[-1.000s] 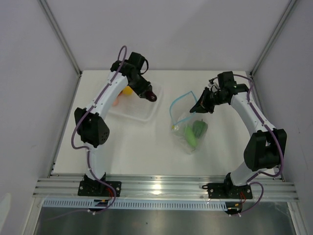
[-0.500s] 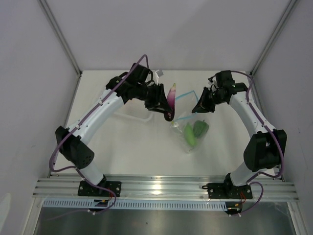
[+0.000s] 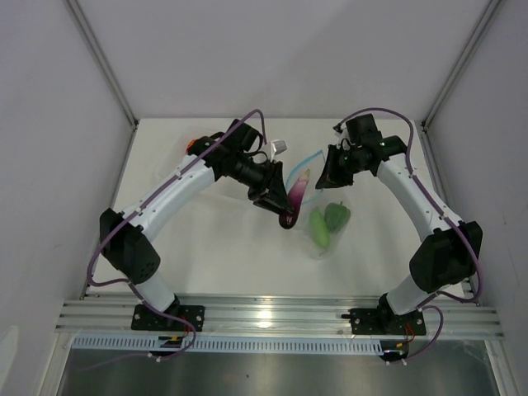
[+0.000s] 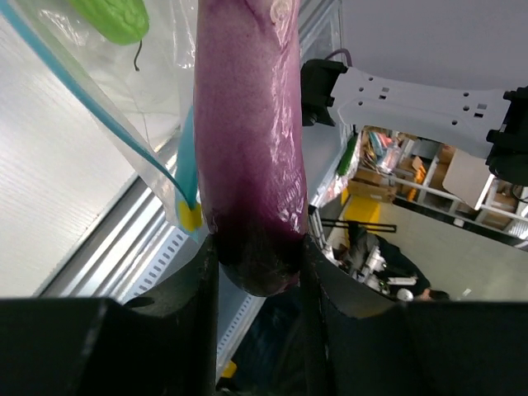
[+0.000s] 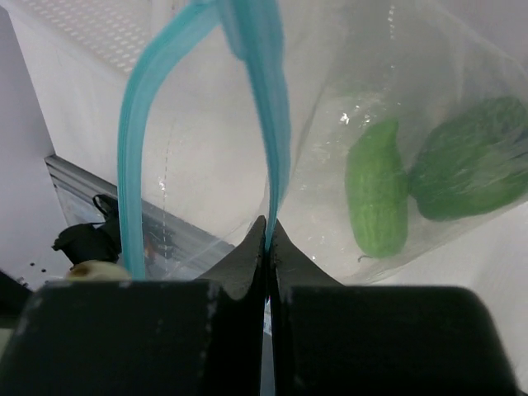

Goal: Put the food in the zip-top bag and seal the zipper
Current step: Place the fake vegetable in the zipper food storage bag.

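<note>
Had my left gripper [image 4: 257, 247] clamped on the eggplant [image 4: 247, 124], right gripper [image 5: 266, 238] pinching the zipper [image 5: 268, 124] tight, cucumber [image 5: 377, 202] just past those 2 fingertips.

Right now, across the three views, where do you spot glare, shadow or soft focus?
Top external: glare on the metal rail. Left wrist: the eggplant looms close, the left hand in shadow. Right wrist: glints on the zip-top bag, zipper soft near the lens.

Robotics lab test cell. White table [image 3: 247, 256] boxed in by plain white panels [image 3: 289, 58] on aluminium posts [image 3: 103, 62]. Cabled left arm [image 3: 177, 186] and right arm [image 3: 421, 194] bolted to an extrusion rail [image 3: 272, 318]. Left wrist view shows a cluttered room beyond, with cardboard boxes [image 4: 462, 175] on shelving.
</note>
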Available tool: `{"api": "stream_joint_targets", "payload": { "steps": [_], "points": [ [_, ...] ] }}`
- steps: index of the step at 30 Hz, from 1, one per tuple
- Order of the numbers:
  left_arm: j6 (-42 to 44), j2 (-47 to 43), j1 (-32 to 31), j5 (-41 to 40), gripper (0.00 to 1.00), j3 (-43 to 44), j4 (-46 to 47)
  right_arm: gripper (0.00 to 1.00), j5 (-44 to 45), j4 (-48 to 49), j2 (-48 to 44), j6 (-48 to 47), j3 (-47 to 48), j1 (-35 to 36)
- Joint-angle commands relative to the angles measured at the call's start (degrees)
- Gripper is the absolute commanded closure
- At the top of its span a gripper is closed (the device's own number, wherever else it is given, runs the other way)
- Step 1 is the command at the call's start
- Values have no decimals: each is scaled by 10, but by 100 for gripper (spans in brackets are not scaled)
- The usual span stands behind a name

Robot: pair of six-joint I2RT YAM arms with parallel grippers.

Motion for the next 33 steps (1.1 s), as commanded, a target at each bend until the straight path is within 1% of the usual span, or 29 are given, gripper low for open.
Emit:
{"api": "stream_joint_targets", "payload": {
  "steps": [1,9,11,14,18,21,22,23,24,25,26,27,29,31,33],
  "points": [
    [-12,26,-1,50,99,-4,-18,100,31,-2,-35,-36,35,23],
    [-59,31,1,98,98,-43,27,100,63,20,-77,-89,44,75],
    [-83,31,2,113,95,-56,56,100,65,23,-84,-97,43,85],
    [-93,37,2,118,93,-54,60,100,53,31,-99,-105,31,94],
    [-110,44,7,118,83,-50,76,100,36,38,-108,-100,14,97],
    [-123,38,17,80,64,-46,80,100,25,39,-109,-91,9,98],
    [-122,37,22,65,51,-35,74,100,23,40,-108,-88,9,97],
    [-113,36,24,29,43,-29,65,100,20,42,-108,-78,8,98],
    [-105,37,26,11,27,-1,52,100,18,43,-107,-74,9,97],
    [-87,39,27,-25,3,9,18,100,8,44,-103,-69,10,95],
    [-80,41,27,-39,0,18,8,100,3,45,-101,-63,11,94],
    [-76,41,27,-53,0,40,0,100,0,45,-99,-55,12,94],
    [-69,38,28,-90,0,51,-14,100,-1,39,-91,-49,14,91],
    [-61,32,27,-109,1,78,-27,100,-1,32,-86,-45,16,85],
    [-55,29,29,-155,1,95,-36,100,-3,30,-84,-33,16,77]
  ]
}}
